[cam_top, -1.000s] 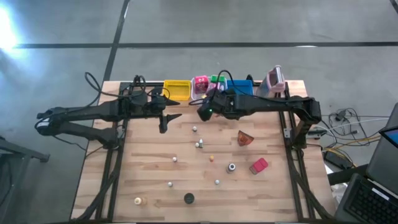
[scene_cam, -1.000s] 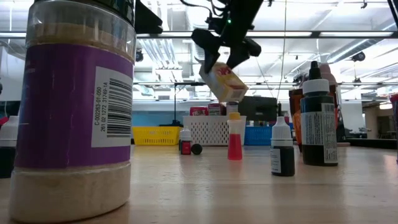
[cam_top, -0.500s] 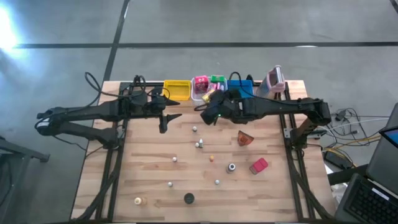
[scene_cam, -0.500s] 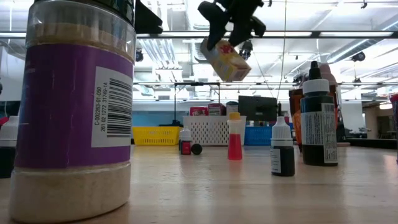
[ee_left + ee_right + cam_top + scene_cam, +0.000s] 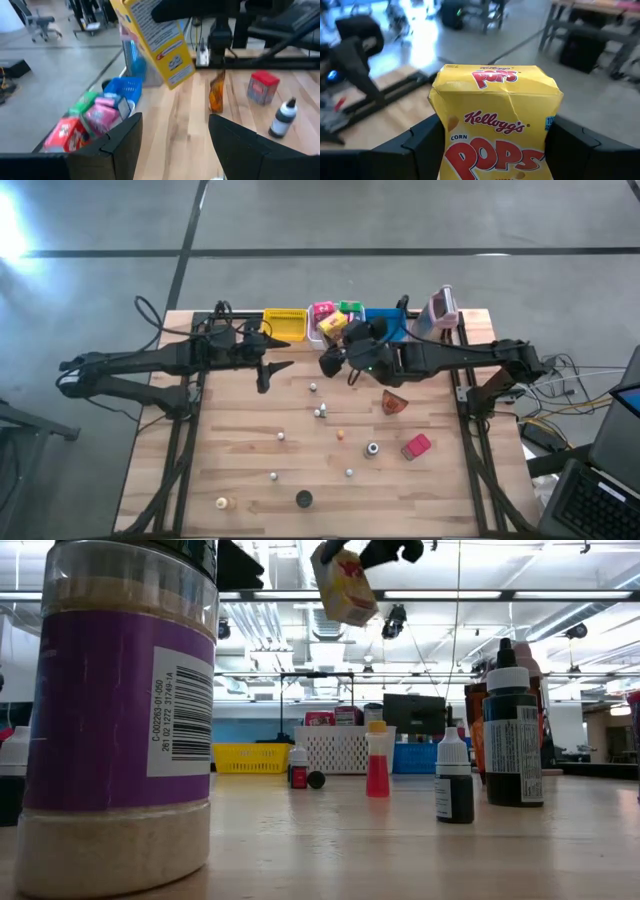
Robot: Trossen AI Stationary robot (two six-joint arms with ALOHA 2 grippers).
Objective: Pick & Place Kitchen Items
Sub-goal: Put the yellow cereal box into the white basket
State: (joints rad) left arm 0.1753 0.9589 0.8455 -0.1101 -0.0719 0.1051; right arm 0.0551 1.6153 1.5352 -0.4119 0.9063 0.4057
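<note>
Kellogg's Corn Pops box [image 5: 496,131], yellow with red lettering, is clamped between the right gripper [image 5: 337,333] fingers above the bins. Left gripper [image 5: 268,366] fingers stand apart, empty, over the surface [image 5: 250,450].

Yellow cereal box [image 5: 496,122] with red lettering, purple-labelled jar [image 5: 115,720]

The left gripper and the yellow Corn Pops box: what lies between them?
In the high view, bare table and the left edge of the white bin lie between the left gripper and the yellow Corn Pops box, which the right gripper holds.

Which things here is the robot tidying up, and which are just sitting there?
Job things: yellow cereal box in the right gripper; red packet; brown packet; packets in the white bin.
Just there: yellow bin, blue bin, pink-grey device, left gripper.
</note>
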